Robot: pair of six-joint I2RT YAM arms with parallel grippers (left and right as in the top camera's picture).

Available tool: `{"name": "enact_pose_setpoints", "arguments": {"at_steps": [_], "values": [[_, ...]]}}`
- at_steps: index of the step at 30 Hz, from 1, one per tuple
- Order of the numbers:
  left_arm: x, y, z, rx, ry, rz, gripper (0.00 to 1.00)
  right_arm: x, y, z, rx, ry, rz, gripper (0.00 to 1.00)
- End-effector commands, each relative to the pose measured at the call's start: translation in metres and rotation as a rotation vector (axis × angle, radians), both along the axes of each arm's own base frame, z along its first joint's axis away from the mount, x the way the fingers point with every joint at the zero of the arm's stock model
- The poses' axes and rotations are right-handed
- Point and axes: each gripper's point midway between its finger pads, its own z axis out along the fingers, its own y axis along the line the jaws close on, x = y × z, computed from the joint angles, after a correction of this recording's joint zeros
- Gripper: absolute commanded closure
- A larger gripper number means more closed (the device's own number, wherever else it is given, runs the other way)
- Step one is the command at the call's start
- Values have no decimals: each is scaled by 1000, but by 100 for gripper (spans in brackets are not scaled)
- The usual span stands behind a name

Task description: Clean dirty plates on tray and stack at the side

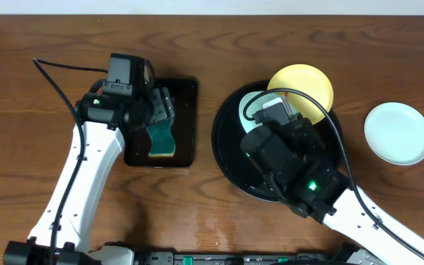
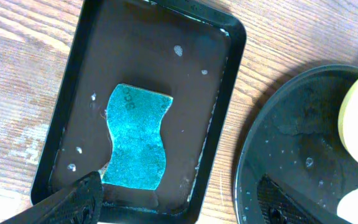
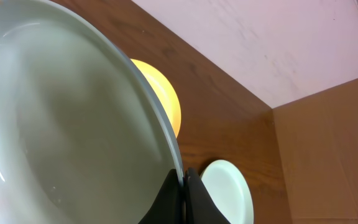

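Between the right gripper's closed fingers sits the rim of a pale mint-green round plate, over the large glossy black round tray. Beyond it a pale yellow plate apparently overlaps the tray's rim; another mint plate lies farther out. Wide open, the left gripper hangs above a teal sponge.

The wooden table carries a rectangular black tray, the round black tray and one mint-green plate.
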Motion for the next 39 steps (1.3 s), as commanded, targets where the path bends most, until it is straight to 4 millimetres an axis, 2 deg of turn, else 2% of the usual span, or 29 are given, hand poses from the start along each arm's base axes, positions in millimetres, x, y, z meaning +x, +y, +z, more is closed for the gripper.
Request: {"name": "enact_pose_setpoints", "arguments": {"at_steps": [1,11,14,15,17,19,21,22,25,27,29,30,33,36,39], "values": [[3,-2,5,-6,-11,-12,20,-2,0,9,-7,-32,-4,99],[3,-2,5,-6,-11,-12,20,-1,1,10,4,-38,-4,99],[3,-2,5,-6,-11,-12,20,-2,20,4,17,5,91,99],[3,-2,5,-6,-11,-12,20,-1,17,7,-57,4,104,99],[3,-2,5,-6,-11,-12,20,3,-7,23,-104,-90,-35,99],[3,-2,5,-6,-11,-12,20,3,6,13,-89,-35,45,99],[3,-2,5,-6,-11,-12,20,3,5,14,-131,-34,45,99],[3,-2,5,-6,-11,-12,20,4,2,17,-121,-55,18,99],[3,-2,5,-6,-11,-12,20,3,11,9,-60,-24,54,99],[3,-2,5,-6,-11,-12,20,4,6,7,4,-35,7,99],[3,-2,5,-6,-11,-12,20,6,-2,-2,180,-38,-90,99],[3,-2,5,-6,-11,-12,20,8,-2,-22,359,48,-127,99],[3,-2,5,-6,-11,-12,20,15,-10,-41,522,169,-158,99],[3,-2,5,-6,-11,-12,20,21,-23,-38,506,181,-139,99],[3,-2,5,-6,-11,-12,20,22,-27,-29,307,172,-40,99]]}}
